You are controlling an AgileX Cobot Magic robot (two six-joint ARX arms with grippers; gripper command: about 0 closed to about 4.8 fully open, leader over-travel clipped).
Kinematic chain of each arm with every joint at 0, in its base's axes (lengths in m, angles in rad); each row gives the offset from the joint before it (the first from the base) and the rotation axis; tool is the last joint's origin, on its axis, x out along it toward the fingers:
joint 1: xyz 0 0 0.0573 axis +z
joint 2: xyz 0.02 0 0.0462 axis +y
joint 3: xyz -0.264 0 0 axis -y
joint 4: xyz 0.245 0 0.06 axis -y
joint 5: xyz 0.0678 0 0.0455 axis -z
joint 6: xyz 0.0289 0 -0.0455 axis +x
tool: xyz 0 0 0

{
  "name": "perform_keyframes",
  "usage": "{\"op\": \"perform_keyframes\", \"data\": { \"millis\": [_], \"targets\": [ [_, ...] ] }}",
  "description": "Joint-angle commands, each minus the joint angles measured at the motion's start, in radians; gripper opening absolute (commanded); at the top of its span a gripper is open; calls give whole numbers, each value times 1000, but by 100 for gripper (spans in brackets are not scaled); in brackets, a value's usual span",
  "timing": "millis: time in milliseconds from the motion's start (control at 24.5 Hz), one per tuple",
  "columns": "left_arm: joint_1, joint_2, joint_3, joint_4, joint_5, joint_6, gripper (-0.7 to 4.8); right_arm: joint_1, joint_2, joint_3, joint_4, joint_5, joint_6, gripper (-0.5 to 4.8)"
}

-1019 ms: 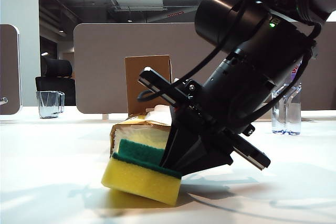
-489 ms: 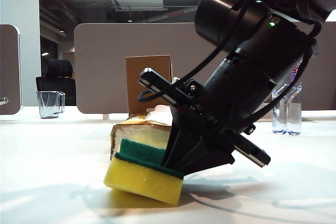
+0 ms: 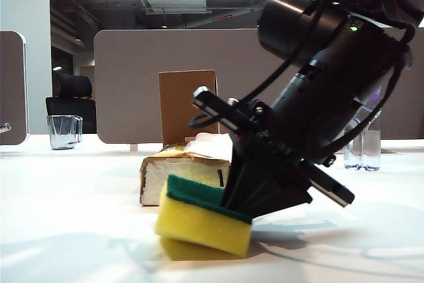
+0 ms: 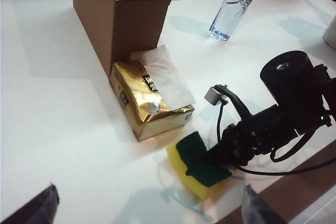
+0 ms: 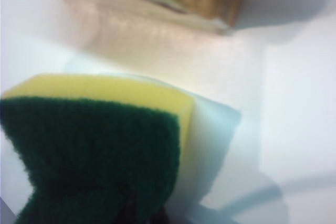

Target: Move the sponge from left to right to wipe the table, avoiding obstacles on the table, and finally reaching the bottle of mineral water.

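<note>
The yellow sponge (image 3: pixel 202 220) with its green top lies tilted on the white table (image 3: pixel 66 203), just in front of the gold tissue pack (image 3: pixel 179 170). My right gripper (image 3: pixel 233 209) is shut on the sponge's right end. From the left wrist view, the sponge (image 4: pixel 197 163) sits beside the tissue pack (image 4: pixel 149 100), with the right gripper (image 4: pixel 212 160) on it. The lower left of the right wrist view is filled by the sponge (image 5: pixel 94 145). The brown cardboard box (image 3: pixel 187 104) stands behind the pack. The bottle of mineral water (image 3: pixel 362 140) stands far right. My left gripper (image 4: pixel 149 213) hangs open above the table, holding nothing.
A clear glass mug (image 3: pixel 63 130) stands at the back left. The cardboard box (image 4: pixel 118 14) touches the tissue pack's far end, and the bottle (image 4: pixel 236 3) stands beyond them. A grey partition closes off the back of the table. The table's near edge runs close to the sponge.
My right gripper has slid the sponge to the right along the front of the tissue pack. The sponge now lies a little flatter. The left arm has stayed still.
</note>
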Motion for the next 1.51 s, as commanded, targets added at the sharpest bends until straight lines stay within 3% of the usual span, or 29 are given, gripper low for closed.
{"op": "perform_keyframes", "data": {
  "millis": [41, 489, 733, 1508],
  "targets": [
    [1, 0, 3, 6, -3, 0, 479, -38, 7, -30, -208, 124, -49, -9],
    [1, 0, 3, 6, -4, 0, 479, -105, -80, -40, -296, 165, -127, -9],
    [1, 0, 5, 7, -4, -3, 479, -120, -147, -127, -289, 174, -132, -9],
    [1, 1, 8, 10, -15, -3, 479, -353, -320, -212, -393, 167, -292, -9]
  ]
}}
